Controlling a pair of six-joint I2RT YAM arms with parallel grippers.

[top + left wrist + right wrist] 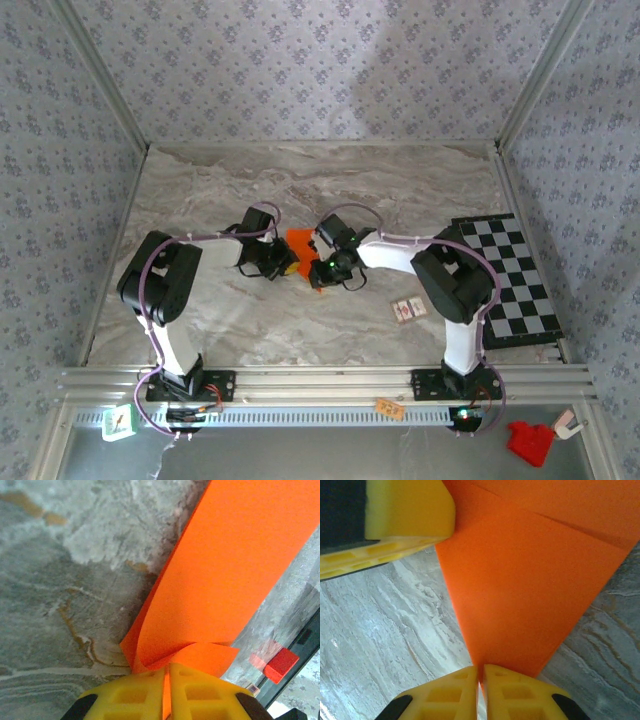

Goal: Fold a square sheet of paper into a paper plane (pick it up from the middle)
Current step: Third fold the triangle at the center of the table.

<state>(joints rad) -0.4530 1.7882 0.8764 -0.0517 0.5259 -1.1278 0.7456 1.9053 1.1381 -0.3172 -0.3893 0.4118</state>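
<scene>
The left gripper [167,692] is clenched on the paper [235,570]: its yellow fingertips meet with a thin orange edge pinched between them, and the sheet curls into a small fold just above the pinch. The right gripper [481,680] is likewise closed on a pointed corner of the paper [530,595], whose surface carries a straight crease slanting from the upper left down to the right; a yellow finger [405,510] of the other gripper sits just beside the sheet's upper left edge. From above, the left gripper [288,266] and the right gripper [322,272] face each other near the middle of the table [300,180], with the paper [299,242] between them. A checkered board [510,280] lies along the table's right edge, and a small card [408,310] with red marks lies near the front edge; its print is too small to read. An orange tag [390,407] and a green-and-white label [118,422] sit on the front rail, both unreadable. A red block [530,442] lies beyond the front right corner.
</scene>
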